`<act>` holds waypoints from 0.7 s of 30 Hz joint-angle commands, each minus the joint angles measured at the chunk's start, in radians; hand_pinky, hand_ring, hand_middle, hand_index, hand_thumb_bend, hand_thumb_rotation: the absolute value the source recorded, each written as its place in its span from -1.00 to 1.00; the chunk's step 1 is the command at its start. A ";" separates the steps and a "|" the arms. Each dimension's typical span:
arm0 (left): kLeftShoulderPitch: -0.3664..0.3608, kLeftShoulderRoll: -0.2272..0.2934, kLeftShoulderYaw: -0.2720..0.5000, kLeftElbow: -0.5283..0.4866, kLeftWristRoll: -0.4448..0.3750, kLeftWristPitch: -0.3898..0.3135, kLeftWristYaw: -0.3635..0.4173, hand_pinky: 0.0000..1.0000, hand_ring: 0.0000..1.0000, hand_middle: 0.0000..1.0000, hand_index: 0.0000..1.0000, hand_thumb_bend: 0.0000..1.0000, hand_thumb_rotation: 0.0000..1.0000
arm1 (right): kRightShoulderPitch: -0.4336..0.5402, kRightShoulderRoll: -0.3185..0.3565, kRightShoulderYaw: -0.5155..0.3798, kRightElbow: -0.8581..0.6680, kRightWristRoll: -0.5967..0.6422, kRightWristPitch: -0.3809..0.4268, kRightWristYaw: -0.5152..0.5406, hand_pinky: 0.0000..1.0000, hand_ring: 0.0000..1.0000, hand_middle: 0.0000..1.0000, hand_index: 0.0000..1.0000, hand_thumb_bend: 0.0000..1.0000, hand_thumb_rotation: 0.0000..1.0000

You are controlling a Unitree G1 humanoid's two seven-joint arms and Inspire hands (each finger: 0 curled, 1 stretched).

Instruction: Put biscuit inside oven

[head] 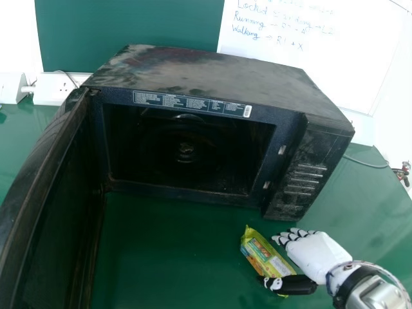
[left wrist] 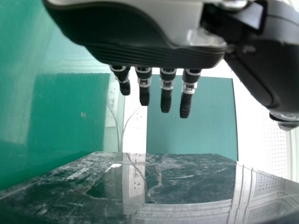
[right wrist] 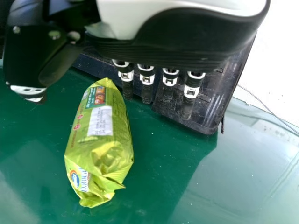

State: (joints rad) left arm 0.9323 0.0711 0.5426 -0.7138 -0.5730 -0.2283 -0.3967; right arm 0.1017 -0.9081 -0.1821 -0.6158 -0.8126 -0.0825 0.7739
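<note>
Reading the head view as a clock, the glossy green table runs under everything. The black microwave oven stands on it from the middle towards 12 o'clock, its top smudged, its dark cavity exposed and its control panel at 3 o'clock. The oven door is swung wide open, from 9 round to 7 o'clock. Behind the oven, a whiteboard with blue handwriting is at 1 to 2 o'clock and a green panel at 11.

The right hand is between 4 and 5 o'clock, open, with fingers straight towards 10 o'clock and thumb spread well away from them. It grips nothing. The left hand, in its wrist view, is open too, fingers straight and empty, over a dark, shiny, scuffed surface.

The biscuit pack lies flat on the table at 5 o'clock, outside the oven, between the right hand's thumb and fingers; whether the thumb touches it I cannot tell. It is long and plump, its ends towards 11 and 5 o'clock. The shiny wrapper is yellow-green, with orange-red and dark green patches, a white printed label and a blue-and-white logo beside one crumpled, folded end.
</note>
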 commanded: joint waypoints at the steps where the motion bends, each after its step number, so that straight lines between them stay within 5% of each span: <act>1: 0.016 0.003 0.018 -0.001 -0.009 -0.017 -0.011 0.13 0.38 0.61 0.33 1.00 1.00 | 0.004 0.015 0.021 -0.018 -0.036 0.019 0.005 0.70 0.87 1.00 1.00 0.71 0.97; 21: 0.024 -0.008 0.026 0.023 -0.036 -0.049 -0.047 0.12 0.41 0.62 0.39 1.00 1.00 | 0.024 0.090 0.077 0.003 -0.147 0.037 -0.051 0.73 0.86 1.00 1.00 0.69 0.98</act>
State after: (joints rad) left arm 0.9386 0.0666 0.5628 -0.6923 -0.6083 -0.2699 -0.4412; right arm 0.1122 -0.8238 -0.1138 -0.6201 -0.9531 -0.0461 0.7268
